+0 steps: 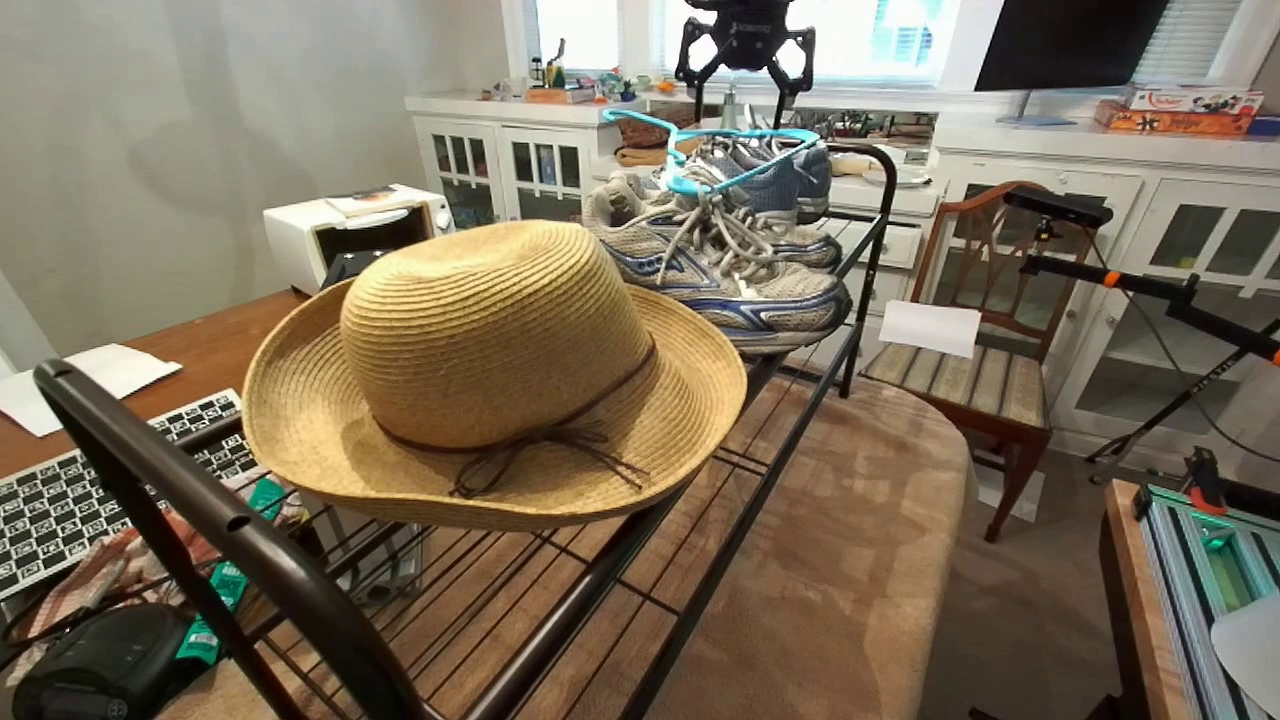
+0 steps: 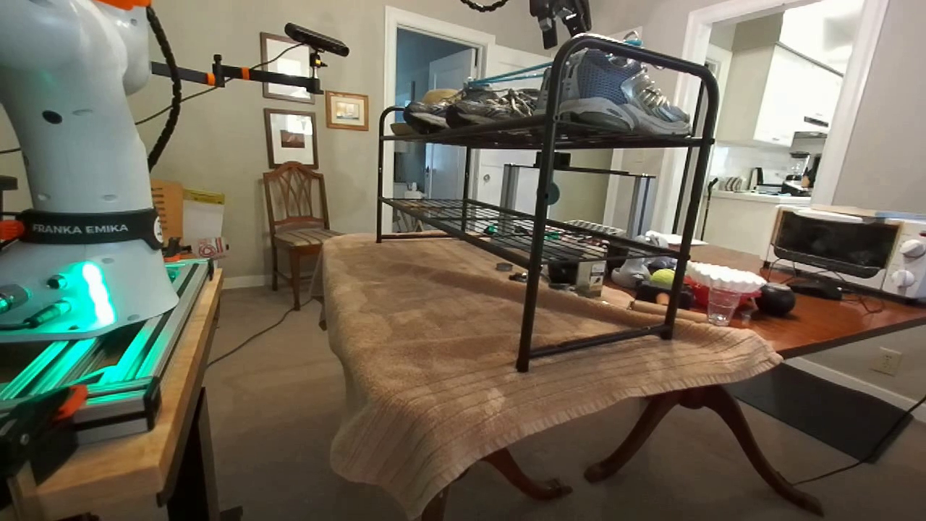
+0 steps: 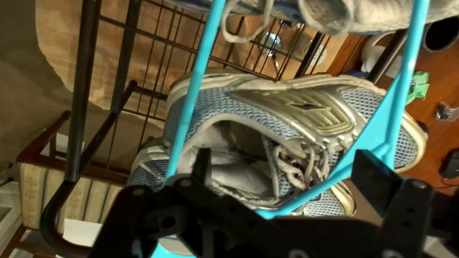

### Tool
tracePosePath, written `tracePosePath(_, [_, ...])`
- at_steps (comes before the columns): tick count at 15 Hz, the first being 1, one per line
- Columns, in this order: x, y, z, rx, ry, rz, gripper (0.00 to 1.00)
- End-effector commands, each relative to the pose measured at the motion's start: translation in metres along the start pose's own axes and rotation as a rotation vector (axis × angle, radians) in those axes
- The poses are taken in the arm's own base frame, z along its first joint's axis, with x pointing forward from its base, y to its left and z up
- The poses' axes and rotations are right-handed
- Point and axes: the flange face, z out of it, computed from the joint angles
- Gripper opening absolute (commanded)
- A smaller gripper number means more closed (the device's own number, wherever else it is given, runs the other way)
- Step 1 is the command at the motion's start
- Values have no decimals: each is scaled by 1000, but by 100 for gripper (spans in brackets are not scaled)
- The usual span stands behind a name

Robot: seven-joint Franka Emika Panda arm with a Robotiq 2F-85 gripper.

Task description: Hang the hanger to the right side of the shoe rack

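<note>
One hanger (image 1: 688,186), one shoe rack (image 2: 540,210), one hat (image 1: 495,350) and four sneakers (image 1: 770,300) show.

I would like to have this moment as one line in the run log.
hand: open, above the hanger | hanger: lying on the sneakers, not yet hung | shoe rack: holding sneakers and straw hat

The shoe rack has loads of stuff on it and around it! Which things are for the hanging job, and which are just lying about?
For the job:
teal hanger
black shoe rack
gripper, open

Just lying about:
straw hat
sneakers
wooden chair
toaster oven
</note>
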Motion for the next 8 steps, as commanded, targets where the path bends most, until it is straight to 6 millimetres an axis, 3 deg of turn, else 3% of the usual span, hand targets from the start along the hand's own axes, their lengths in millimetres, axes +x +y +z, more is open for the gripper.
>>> tracePosePath(1, [5, -12, -1, 57, -72, -2, 100])
tracePosePath(5, [6, -18, -17, 122, -46, -57, 100])
tracePosePath(8, [12, -23, -19, 148, -28, -104, 100])
